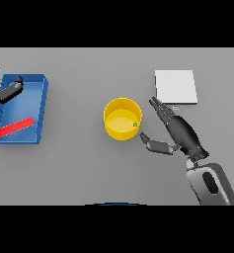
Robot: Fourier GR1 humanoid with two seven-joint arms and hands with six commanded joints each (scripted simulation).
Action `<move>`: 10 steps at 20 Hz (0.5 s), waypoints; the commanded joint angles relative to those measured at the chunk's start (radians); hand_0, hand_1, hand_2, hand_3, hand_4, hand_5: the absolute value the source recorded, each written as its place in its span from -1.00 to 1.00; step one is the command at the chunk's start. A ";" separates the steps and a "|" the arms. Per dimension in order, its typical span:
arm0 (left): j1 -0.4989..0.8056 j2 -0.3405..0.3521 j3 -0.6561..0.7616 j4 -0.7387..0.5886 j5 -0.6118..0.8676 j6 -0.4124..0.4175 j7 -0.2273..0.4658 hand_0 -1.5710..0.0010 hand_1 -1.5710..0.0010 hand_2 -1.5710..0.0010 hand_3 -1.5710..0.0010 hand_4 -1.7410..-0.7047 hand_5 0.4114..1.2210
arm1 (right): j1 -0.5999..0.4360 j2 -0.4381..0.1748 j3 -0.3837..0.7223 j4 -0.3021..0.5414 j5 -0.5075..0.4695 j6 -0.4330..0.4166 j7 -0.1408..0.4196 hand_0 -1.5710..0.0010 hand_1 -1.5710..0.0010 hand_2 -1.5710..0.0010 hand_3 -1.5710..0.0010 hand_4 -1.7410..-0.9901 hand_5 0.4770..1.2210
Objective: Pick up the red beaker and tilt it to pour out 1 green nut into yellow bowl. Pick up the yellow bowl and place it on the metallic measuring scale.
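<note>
— Grey table (pixel 79 168) all round; why is the right hand (pixel 180 132) spread beside the yellow bowl (pixel 122 118)?

— Likely lining up a grasp; a green nut (pixel 135 124) already lies inside. The scale (pixel 175 87) sits just beyond its fingertips, nothing between.

— Beaker?

— Red beaker (pixel 12 128) lies in the blue tray (pixel 42 106), at its near end.

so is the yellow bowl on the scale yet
No, the yellow bowl sits on the grey table, apart from the white scale, with the right hand open beside it.
</note>
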 commanded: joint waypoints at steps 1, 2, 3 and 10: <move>-0.006 0.001 -0.001 0.008 -0.001 -0.005 0.004 0.99 0.99 0.99 0.99 0.83 -0.26 | -0.034 -0.028 0.017 0.009 0.030 0.024 0.003 1.00 1.00 1.00 1.00 0.22 -0.46; 0.005 0.006 0.004 0.006 0.006 -0.007 -0.002 0.99 1.00 1.00 1.00 0.82 -0.27 | -0.066 -0.052 0.047 0.020 0.075 0.039 -0.010 1.00 1.00 1.00 1.00 0.23 -0.48; 0.009 0.008 0.000 -0.007 0.003 -0.002 0.004 1.00 1.00 1.00 1.00 0.83 -0.27 | -0.092 -0.071 0.069 0.043 0.109 0.052 -0.024 1.00 1.00 1.00 1.00 0.23 -0.48; 0.007 0.014 -0.006 -0.021 0.001 -0.002 0.014 1.00 1.00 1.00 1.00 0.82 -0.23 | -0.302 -0.095 0.179 0.181 0.198 0.178 -0.051 1.00 1.00 1.00 1.00 0.24 -0.52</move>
